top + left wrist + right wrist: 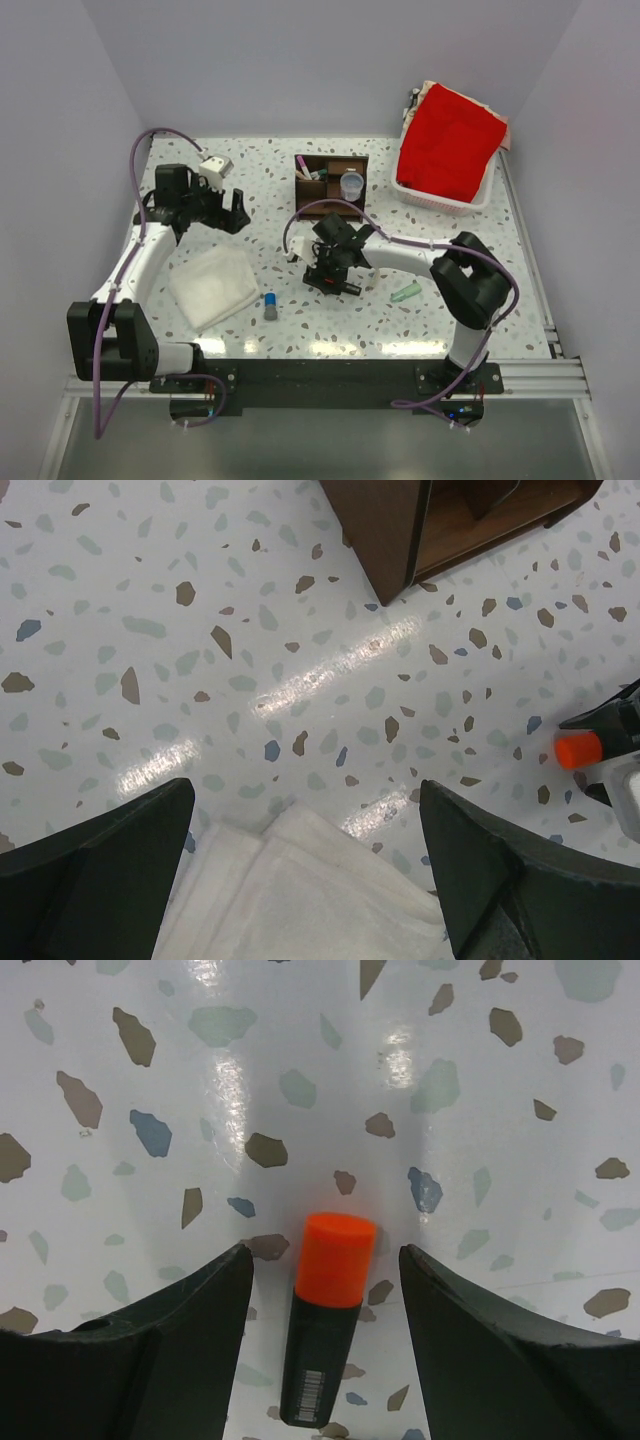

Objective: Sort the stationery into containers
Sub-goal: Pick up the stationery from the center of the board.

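The orange-and-black highlighter (326, 1325) lies on the table between the fingers of my right gripper (325, 1285), which is open and straddles it without touching. From above, the right gripper (335, 278) is low over the table in front of the dark brown organizer (331, 181). The organizer holds a small round bluish pot (351, 184) and pale pens (304, 171). A mint-green piece (405, 292) and a blue-capped grey stick (270, 305) lie loose on the table. My left gripper (228, 212) is open and empty, above the cloth's far edge.
A white folded cloth (212, 288) lies at the front left; it also shows in the left wrist view (300, 890). A white basket (480, 203) with red cloth (452, 142) stands at the back right. The organizer's corner (400, 540) and the highlighter's orange cap (576, 750) show in the left wrist view.
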Robot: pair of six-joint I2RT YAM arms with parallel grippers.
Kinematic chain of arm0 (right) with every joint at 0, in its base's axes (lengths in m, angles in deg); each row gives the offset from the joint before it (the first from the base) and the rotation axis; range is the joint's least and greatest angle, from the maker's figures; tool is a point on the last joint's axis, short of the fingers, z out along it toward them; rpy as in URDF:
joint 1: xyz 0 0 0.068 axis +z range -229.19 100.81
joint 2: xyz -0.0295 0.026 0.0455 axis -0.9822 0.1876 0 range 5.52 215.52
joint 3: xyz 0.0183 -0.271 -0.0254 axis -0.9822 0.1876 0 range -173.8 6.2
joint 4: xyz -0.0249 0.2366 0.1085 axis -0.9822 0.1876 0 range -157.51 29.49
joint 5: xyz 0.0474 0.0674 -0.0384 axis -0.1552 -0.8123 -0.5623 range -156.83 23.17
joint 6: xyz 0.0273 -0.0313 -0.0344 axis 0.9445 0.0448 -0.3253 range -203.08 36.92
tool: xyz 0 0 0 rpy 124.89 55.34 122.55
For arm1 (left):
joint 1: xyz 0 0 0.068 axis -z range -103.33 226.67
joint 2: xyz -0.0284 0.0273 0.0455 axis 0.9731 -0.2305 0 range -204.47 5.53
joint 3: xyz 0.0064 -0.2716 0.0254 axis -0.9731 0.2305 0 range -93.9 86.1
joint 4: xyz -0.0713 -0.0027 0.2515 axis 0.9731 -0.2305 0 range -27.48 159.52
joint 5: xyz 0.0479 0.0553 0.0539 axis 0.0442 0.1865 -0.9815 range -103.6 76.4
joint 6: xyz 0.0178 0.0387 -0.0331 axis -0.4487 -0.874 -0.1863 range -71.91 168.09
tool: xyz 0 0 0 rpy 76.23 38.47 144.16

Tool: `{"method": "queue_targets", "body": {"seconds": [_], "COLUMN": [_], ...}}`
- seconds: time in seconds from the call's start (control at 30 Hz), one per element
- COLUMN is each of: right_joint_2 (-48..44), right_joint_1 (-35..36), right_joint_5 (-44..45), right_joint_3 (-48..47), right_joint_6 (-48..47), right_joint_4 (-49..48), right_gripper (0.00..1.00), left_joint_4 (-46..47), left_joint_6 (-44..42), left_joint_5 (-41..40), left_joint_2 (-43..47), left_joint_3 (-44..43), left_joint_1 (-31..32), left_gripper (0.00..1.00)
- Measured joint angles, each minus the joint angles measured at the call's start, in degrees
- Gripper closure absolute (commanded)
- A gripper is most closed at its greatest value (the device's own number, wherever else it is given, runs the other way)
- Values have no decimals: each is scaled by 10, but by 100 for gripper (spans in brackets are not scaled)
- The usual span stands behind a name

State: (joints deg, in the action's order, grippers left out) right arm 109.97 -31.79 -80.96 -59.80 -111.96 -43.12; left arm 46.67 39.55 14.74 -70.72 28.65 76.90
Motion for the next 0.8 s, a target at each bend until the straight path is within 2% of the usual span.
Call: {"method": "queue_targets", "body": {"seconds": [0.13,0.23,0.27,0.37,0.57,0.77,0.8], "right_joint_2": [14,21,22,24,30,28,28], "right_joint_1": [11,15,15,16,16,-5,-16], "right_joint_5": [20,27,28,33,34,-9,-22], "right_joint_3": [-5,-14,-16,-24,-112,-286,-317], "right_joint_6": [5,9,10,5,-11,-2,11], "right_joint_4": [-2,-3,-4,6,76,115,109], "right_gripper": [50,63,73,84,87,88,91], "left_joint_4": [2,2,2,2,1,2,2], "left_joint_6": [0,0,0,0,0,2,5], "left_joint_5": [0,0,0,0,0,4,5], "left_joint_2": [-9,-12,-12,-12,-18,-29,-31], "left_joint_3": [0,0,0,0,-10,-45,-51], "left_joint_1": [0,0,0,0,0,-10,-14], "left_gripper": [0,0,0,0,0,0,0]}}
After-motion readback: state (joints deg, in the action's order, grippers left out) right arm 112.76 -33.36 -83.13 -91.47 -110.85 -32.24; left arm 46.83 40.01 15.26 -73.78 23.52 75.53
